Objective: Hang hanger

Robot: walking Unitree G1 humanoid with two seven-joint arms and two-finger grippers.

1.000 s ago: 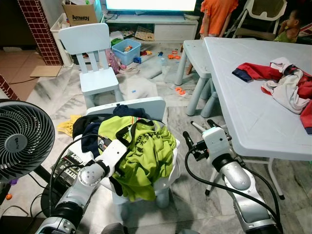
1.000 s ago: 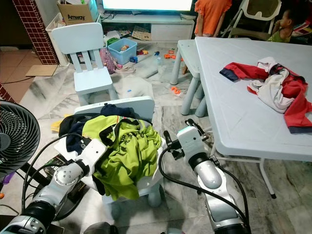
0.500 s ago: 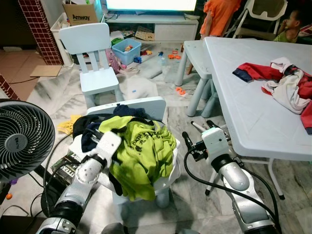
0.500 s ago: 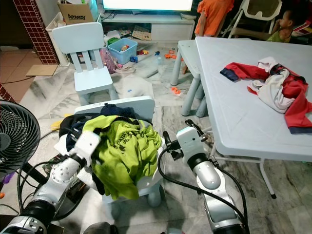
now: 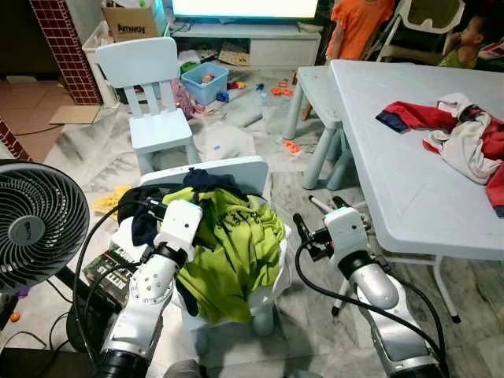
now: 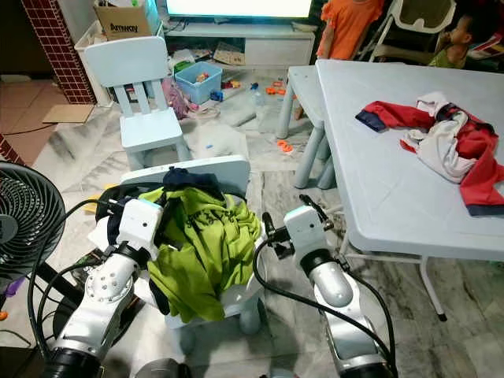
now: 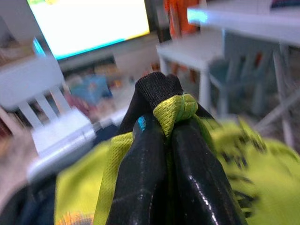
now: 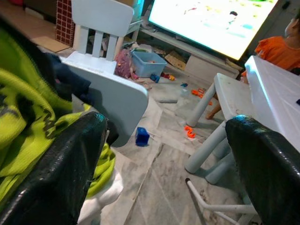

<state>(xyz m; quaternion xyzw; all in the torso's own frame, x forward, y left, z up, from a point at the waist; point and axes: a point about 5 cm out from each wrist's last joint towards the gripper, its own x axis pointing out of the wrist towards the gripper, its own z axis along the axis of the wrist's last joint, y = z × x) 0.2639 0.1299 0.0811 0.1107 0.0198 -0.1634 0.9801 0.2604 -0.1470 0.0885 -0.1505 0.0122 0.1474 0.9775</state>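
At lower centre of the head views, on the small white chair [image 5: 228, 167]: left gripper [image 7: 164, 126] clamped tight, with a fold of the lime-green shirt [image 5: 236, 252] and its black trim pinched between the fingertips. Just right of the chair, beside the table [image 5: 394, 157]: right gripper [image 8: 166, 119] with fingers spread wide, holding nothing.

Hanger: cannot be told apart among the heaped clothes, possibly buried under the shirt, so probably an early stage of the task.

To do this step well: lift the pinched fold straight up and slowly, so as to peel the shirt off the heap without dragging the dark garments [image 5: 146, 216] beneath off the seat. Watch for a hook or bar coming into sight. Bring the open right gripper across to take it once exposed. Mind the slippery mesh, likely to slide out of a shallow pinch.

Containers:
- At upper centre, a blue bin [image 5: 209, 81] on the floor, with small toys inside.
- At upper left, a cardboard box [image 5: 128, 22], contents not visible.
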